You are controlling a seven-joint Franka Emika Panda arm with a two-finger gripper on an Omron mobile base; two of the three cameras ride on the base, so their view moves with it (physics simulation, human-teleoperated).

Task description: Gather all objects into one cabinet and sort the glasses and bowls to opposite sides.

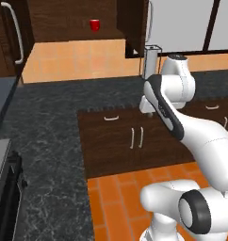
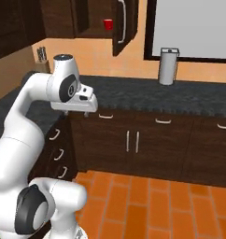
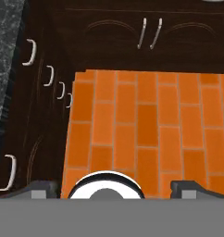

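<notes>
Running along the wall, a dark speckled bench (image 2: pixel 133 93) is topping brown base cupboards (image 2: pixel 133 140) over orange floor tiles (image 3: pixel 146 120). Overhead, a red cup (image 1: pixel 94 25) is sitting inside the open wall cabinet (image 1: pixel 69 21). Jaws are standing wide apart, holding nothing, facing the floor.

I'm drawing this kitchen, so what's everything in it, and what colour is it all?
cup: one, red, inside the open wall cabinet
cabinet door: one, dark brown, swung open, pale bar handle
canister: one, grey, on the counter by the window
knife block: one, light brown, far left of counter
low cupboards: dark brown, under the counter
floor: orange tiles
arm: one, white
pincer: one, open, empty, pointing at the floor
</notes>
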